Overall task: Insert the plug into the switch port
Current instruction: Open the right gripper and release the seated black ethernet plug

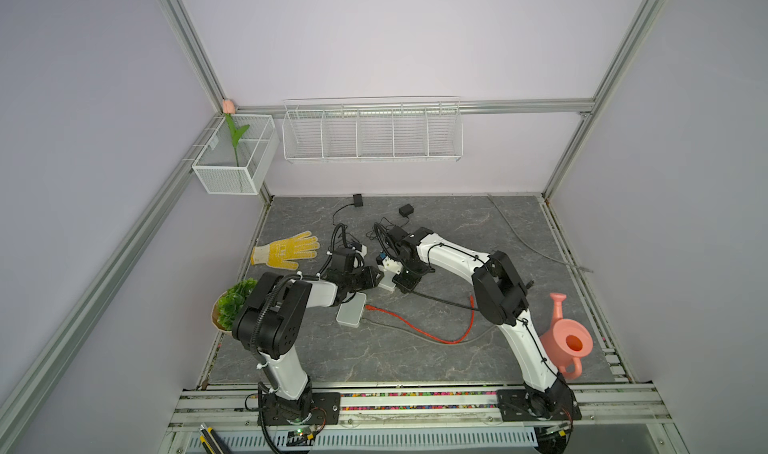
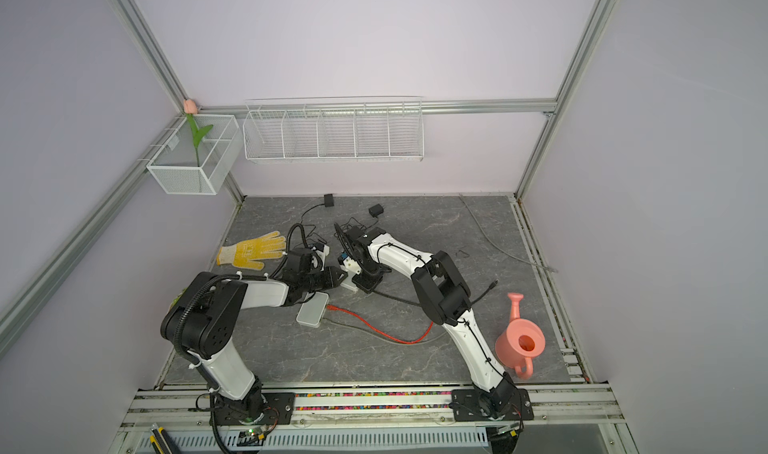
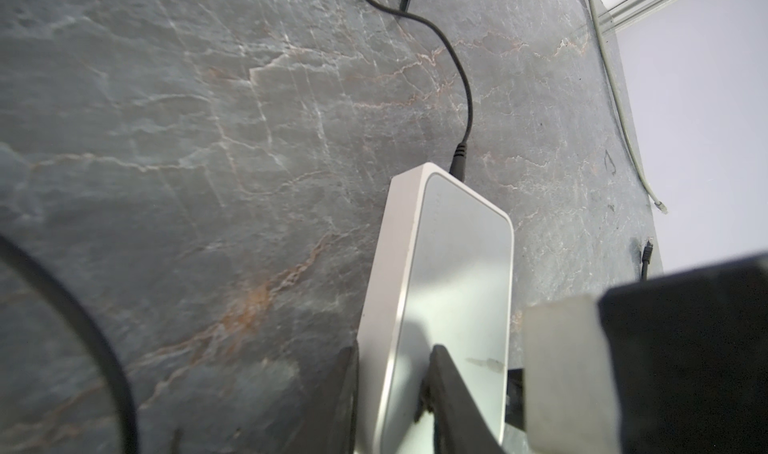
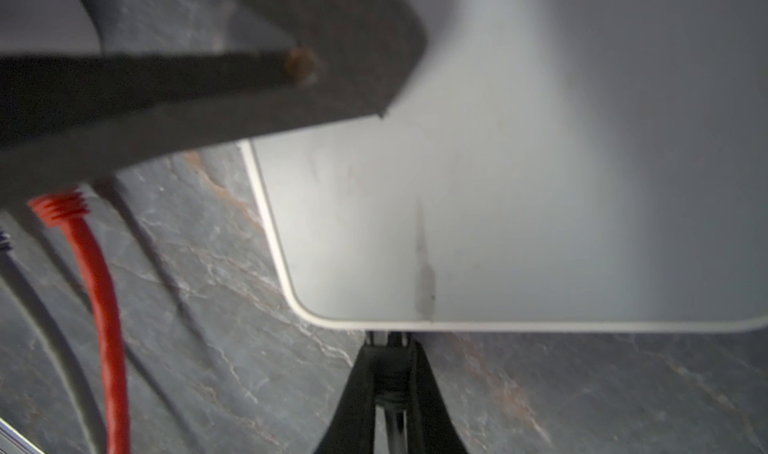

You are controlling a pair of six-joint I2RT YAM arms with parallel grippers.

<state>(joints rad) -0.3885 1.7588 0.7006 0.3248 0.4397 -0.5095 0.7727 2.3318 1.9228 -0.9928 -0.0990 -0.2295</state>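
Observation:
A white switch [image 3: 453, 273] is held above the slate table, small in both top views [image 1: 387, 284] [image 2: 349, 285] between my two grippers. My left gripper [image 3: 395, 394] [image 1: 376, 279] is shut on one end of the switch, one finger under it and one on its top. My right gripper [image 4: 388, 389] [image 1: 400, 283] is shut on a black plug [image 4: 387, 364]. The plug's front end meets the switch's [image 4: 519, 223] side edge under the rim; how deep it sits is hidden. A black cable [image 3: 461, 99] enters the switch's far end.
A second white box [image 1: 350, 310] lies just in front with a red cable [image 1: 419, 325] [image 4: 99, 290] and a grey one plugged in. A yellow glove [image 1: 286, 250], a plant [image 1: 230, 302], a pink watering can [image 1: 567, 340] and black adapters [image 1: 358, 200] lie around.

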